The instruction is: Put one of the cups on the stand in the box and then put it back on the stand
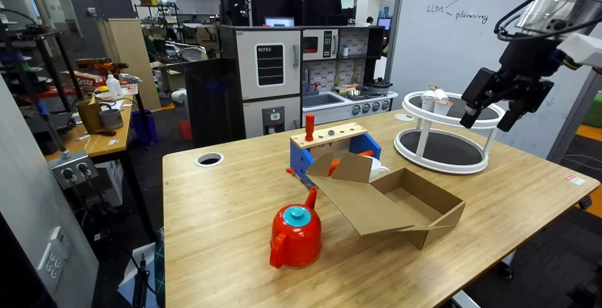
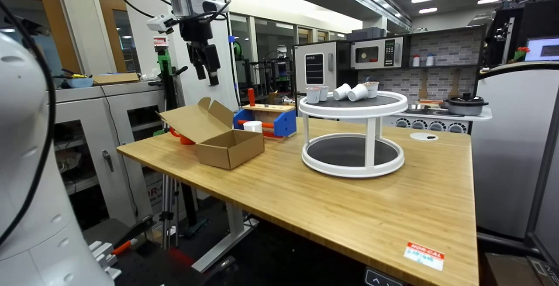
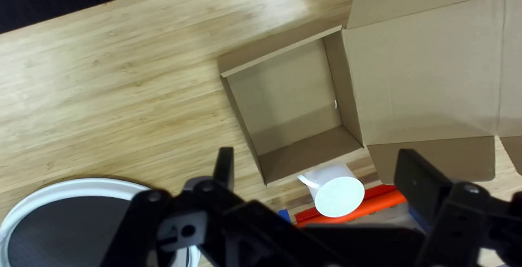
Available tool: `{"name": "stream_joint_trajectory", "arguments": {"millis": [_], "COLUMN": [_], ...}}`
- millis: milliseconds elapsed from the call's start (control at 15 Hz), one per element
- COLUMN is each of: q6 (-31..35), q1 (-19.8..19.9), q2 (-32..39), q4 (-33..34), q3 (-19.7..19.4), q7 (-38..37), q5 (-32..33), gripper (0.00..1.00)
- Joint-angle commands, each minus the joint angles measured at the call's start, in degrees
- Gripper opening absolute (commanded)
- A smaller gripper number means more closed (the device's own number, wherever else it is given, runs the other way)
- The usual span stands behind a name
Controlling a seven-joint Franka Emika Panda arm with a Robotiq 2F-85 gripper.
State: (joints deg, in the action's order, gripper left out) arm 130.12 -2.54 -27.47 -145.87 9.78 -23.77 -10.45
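- While my gripper (image 1: 487,121) hangs in the air above the table (image 1: 225,232), I have its fingers (image 3: 422,179) spread well apart in the wrist view, their hold released.
- In both exterior views I see the stand (image 2: 353,111) upright on the table, two white hoops joined by thin uprights, each hoop framing a dark disc (image 2: 336,151).
- On its upper level I count five cups (image 2: 358,92) in an exterior view: three upright, and two tipped over side by side between them.
- Well apart from those cups, the box (image 2: 242,151) sits on the table, its lid (image 1: 367,207) folded back and two of its flaps (image 1: 356,167) standing up.
- Looking down into the box from my wrist, I see its brown floor and a small white mark (image 3: 335,104) close to one inner wall.
- Just beside the box I find a white mug (image 3: 339,196), handle on the cardboard's side; whether it touches the box or the orange bar (image 3: 383,204) it partly hides, I cannot tell.
- That bar runs through a small rack (image 1: 336,136) with blue sides and a pale wooden top, where a red peg (image 1: 309,127) stands upright.
- Near the lid I also have a red teapot (image 1: 297,240), upright, with a teal cap (image 1: 296,216) and its handle turned away from the box.
- By the table's edge I can make out a red-and-white sticker (image 2: 423,256), stuck flat on the wood.
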Motion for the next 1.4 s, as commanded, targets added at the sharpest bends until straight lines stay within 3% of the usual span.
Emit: {"name": "stream_joint_trajectory", "arguments": {"millis": [0,200,333,733,1133,1333], "q6": [-0.2,0.0,3.3,7.5,4.9,2.9], "q1": [-0.1,0.5,4.6,12.4,12.6,11.1], "q2": [0.0,0.6,2.6,10.7,18.6,21.2], "q4": [0.1,0.4,1.5,10.8,18.6,20.6], "q3": [-0.2,0.2,2.1,1.5,-1.0,-3.8], "q7": [-0.1,-0.6,-4.9,-17.3,-30.0,-31.8], "q5": [0.1,1.3,8.3,21.0,33.6,33.7], "gripper": [1.00,1.00,1.00,1.00,1.00,1.00]}}
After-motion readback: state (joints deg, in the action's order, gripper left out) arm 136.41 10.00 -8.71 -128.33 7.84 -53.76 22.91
